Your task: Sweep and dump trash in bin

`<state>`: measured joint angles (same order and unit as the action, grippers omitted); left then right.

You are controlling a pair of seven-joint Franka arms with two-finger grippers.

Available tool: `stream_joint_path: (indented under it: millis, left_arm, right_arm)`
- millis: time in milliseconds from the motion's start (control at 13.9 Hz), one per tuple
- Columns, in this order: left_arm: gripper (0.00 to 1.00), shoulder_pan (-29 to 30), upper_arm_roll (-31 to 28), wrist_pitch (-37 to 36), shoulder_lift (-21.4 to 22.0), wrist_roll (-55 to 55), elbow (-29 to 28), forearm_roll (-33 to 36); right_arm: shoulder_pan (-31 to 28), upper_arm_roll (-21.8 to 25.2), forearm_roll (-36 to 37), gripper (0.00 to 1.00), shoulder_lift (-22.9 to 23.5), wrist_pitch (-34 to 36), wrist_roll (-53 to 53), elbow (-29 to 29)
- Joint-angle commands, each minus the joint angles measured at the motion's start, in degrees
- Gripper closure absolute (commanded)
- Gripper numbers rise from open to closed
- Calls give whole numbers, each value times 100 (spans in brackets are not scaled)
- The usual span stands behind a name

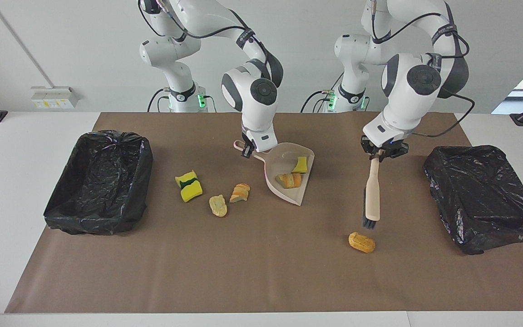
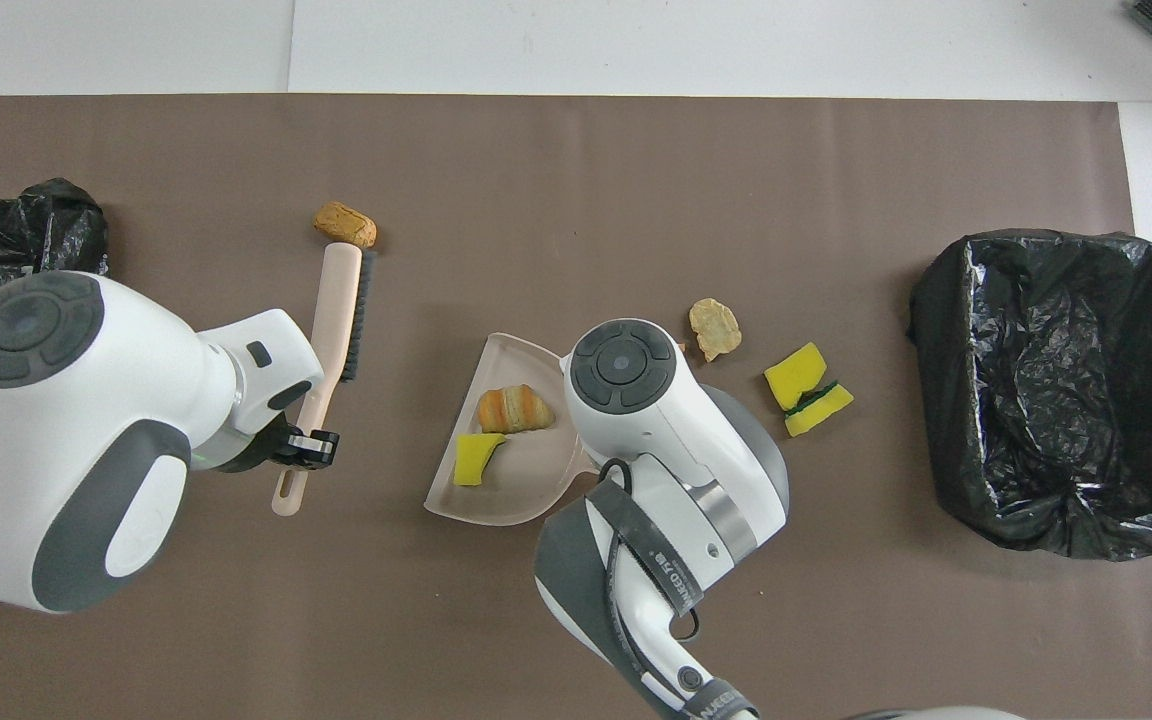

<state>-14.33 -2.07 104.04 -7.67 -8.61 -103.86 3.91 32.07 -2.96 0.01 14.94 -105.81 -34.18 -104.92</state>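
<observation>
The left claw (image 1: 382, 153) is clamped on the brush (image 1: 372, 193), whose bristles hang just by the lone orange chunk (image 1: 362, 242), well apart from the dustpan (image 1: 288, 177). The right claw (image 1: 246, 150) is clamped on the dustpan handle; one orange chunk and a yellow sponge bit lie in the pan. Three more scraps (image 1: 218, 193) sit on the worktop (image 1: 261, 272) toward the right arm's bin (image 1: 98, 181). A hard push could roll the lone chunk sideways past the pan. If the pan tips, its scraps could slide out.

White arms (image 1: 252, 97) with grey joint caps, black cables, green-lit bases.
</observation>
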Motion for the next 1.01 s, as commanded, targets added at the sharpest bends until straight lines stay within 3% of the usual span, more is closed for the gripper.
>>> stream_joint_path:
  millis: [0, 433, 722, 938]
  left_arm:
    - [100, 264, 66, -25, -927, -499, 980, 390]
    - [100, 509, 75, 387, -1808, -763, 1606, 515]
    - [100, 414, 84, 398, -1659, -1405, 1202, 444]
    - [100, 177, 93, 292, -1264, -1783, 509, 436]
  right_arm:
    - [1, -12, -71, 100, -35, -89, 113, -19]
    - [10, -12, -71, 100, -44, -124, 227, -28]
    - [-8, -12, -71, 100, -26, -185, 184, -28]
    - [-8, -12, -71, 100, -8, -247, 175, -28]
